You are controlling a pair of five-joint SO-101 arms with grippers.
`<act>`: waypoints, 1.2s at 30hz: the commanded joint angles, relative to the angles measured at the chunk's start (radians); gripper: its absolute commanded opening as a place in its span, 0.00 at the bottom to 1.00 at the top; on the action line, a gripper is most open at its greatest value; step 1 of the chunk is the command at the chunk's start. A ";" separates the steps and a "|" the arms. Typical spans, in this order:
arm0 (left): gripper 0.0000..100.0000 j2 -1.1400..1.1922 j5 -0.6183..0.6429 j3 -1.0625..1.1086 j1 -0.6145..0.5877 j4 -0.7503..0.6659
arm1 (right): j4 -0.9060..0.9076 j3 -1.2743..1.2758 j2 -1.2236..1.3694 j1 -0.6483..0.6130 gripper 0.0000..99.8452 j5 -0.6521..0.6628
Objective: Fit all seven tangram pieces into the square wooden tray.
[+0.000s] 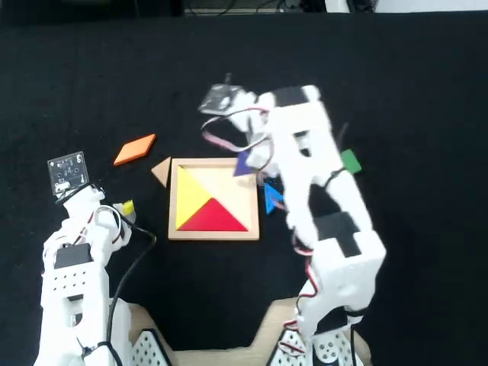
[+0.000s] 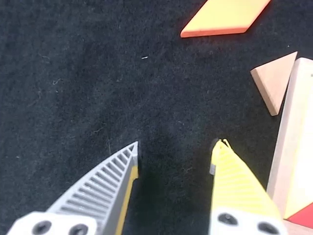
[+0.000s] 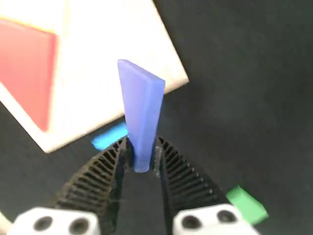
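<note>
Two of the seven pieces lay in the square wooden tray [image 1: 213, 235]: a yellow triangle [image 1: 188, 197] and a red triangle [image 1: 213, 219], side by side, with the rest of the tray floor bare. The right claw [image 3: 142, 147] was clamped on a violet piece [image 3: 141, 105], held on edge above the tray's far corner on the right arm's side. The left claw [image 2: 176, 147] hung with its fingers apart and nothing between them, just beside the tray's rim. On the black bench [image 1: 396, 76] lay a tan triangle [image 1: 161, 169] just beside the tray, an orange parallelogram [image 1: 135, 149] near it, a blue piece [image 1: 272, 200] and a green piece [image 1: 351, 162]. The task looked under a third done, with five pieces left to fit.
</note>
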 commanded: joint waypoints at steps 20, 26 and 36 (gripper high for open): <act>0.24 -0.012 -0.008 -0.005 0.002 -0.020 | -0.011 0.077 0.087 -0.055 0.02 -0.235; 0.24 -0.012 -0.008 0.002 0.002 -0.020 | 0.015 0.004 0.162 -0.041 0.02 -0.431; 0.24 -0.012 -0.008 0.002 0.002 -0.020 | 0.114 -0.136 0.225 -0.091 0.08 -0.474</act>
